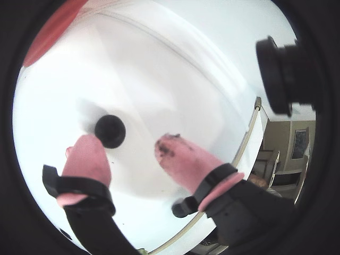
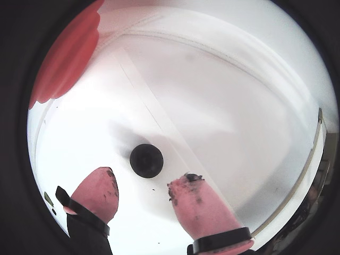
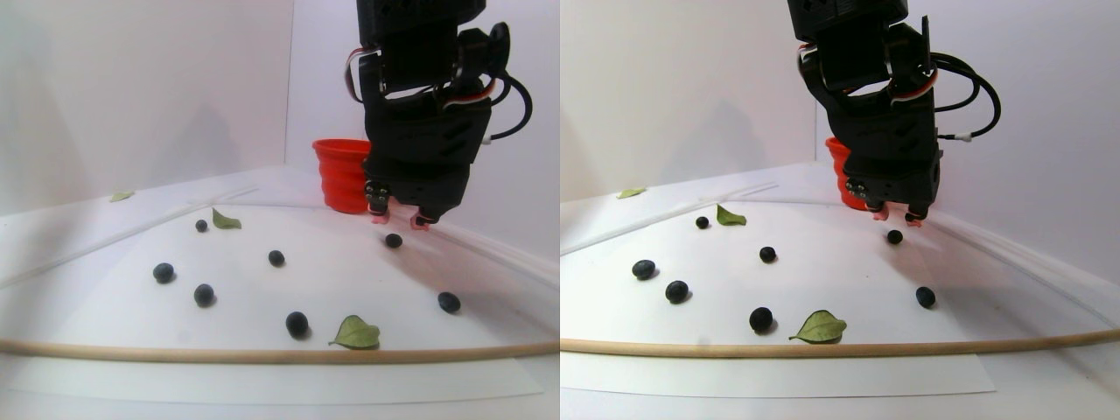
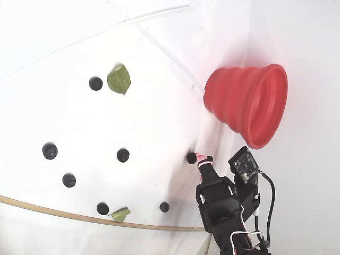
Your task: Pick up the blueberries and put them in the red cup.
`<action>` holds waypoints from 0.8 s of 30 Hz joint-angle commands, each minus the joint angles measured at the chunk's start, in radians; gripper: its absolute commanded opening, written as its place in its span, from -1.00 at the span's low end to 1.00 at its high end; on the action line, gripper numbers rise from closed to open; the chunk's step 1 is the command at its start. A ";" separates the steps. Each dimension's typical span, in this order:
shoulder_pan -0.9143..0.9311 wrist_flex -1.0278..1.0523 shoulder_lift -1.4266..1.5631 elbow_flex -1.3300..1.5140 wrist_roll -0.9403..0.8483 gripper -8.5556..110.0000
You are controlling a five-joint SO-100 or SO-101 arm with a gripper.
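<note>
My gripper is open, its pink fingertips stained dark and nothing between them. One of the blueberries lies on the white sheet just ahead of the tips in both wrist views, closer to the left finger. In the stereo pair view the gripper hangs just above this berry. The fixed view shows the berry right beside the gripper. The red cup stands behind it near the wall, also seen as red cup partly hidden by the arm.
Several other blueberries are scattered over the sheet toward the left in the fixed view. Two green leaves lie among them, and a third sits far back. A wooden rod runs along the front edge. White walls close the back.
</note>
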 commanded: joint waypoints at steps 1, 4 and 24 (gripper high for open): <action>0.002 -0.025 -0.006 -0.066 0.005 -0.53; 0.000 -0.025 -0.028 -0.087 0.005 -0.53; -0.002 -0.026 -0.103 -0.181 0.014 -0.51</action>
